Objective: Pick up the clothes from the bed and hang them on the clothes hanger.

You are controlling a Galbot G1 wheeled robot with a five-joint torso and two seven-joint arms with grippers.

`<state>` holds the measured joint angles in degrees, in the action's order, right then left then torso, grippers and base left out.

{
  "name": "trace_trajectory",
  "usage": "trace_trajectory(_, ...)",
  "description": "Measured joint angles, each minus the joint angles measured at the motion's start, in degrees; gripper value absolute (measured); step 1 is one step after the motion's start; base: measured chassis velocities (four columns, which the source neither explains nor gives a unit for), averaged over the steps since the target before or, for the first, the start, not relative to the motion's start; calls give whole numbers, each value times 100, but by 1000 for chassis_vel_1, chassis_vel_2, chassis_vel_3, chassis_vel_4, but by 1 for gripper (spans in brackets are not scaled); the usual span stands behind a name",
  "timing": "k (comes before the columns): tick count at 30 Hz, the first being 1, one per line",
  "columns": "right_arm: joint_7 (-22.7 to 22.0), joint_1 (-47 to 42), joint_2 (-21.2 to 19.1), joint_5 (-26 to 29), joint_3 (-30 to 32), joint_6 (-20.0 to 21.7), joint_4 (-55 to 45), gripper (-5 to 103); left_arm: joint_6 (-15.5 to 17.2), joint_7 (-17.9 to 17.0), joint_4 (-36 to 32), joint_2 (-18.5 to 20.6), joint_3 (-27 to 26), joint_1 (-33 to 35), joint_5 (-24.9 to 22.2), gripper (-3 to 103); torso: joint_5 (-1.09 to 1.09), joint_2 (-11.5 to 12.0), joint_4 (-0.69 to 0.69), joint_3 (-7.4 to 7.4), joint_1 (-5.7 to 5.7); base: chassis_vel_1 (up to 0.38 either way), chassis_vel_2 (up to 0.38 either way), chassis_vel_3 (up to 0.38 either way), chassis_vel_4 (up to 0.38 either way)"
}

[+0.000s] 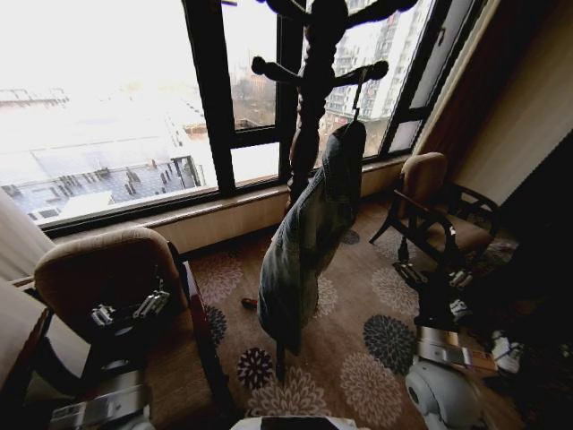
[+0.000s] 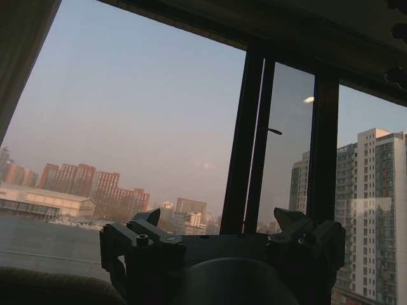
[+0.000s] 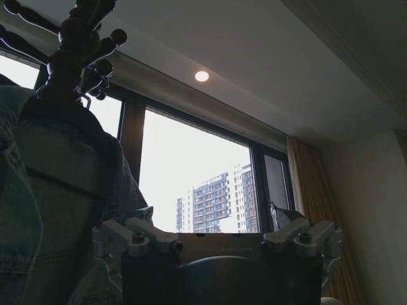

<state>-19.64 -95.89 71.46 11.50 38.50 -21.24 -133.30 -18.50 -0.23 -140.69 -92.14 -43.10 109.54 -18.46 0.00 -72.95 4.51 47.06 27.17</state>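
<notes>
Head view: denim jacket [image 1: 309,237] hangs from the coat stand [image 1: 313,90], both grippers low, spread and empty.

Jacket's up on its black hanger [image 1: 356,100], hooked over a peg — well ahead of and above both sets of jaws, nearer the right pair. Left gripper [image 1: 128,310] sits by the armchair [image 1: 98,269]; right gripper [image 1: 436,276] hovers beside the far chair [image 1: 439,210]. Soft, floppy cloth with some weight, I'd judge — collar or shoulders give the firmest hold. Right wrist view puts the denim just beside its released jaws, seams visible; left wrist view gives window [image 2: 191,127] and skyline — jaws apart there too.
</notes>
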Motion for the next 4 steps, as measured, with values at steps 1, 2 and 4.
trace_trajectory(1,1,2,-2,1,-1,-1,2,100,0,-1,0,0,0,0,0,100,0,0,0,0,0,0,0,0,0)
trace_trajectory(2,1,2,-2,1,-1,-1,2,100,0,-1,0,0,0,0,0,100,0,0,0,0,0,0,0,0,0)
trace_trajectory(4,2,6,-5,4,-4,-2,6,100,0,0,0,0,-1,0,0,100,0,0,0,0,0,0,0,0,0)
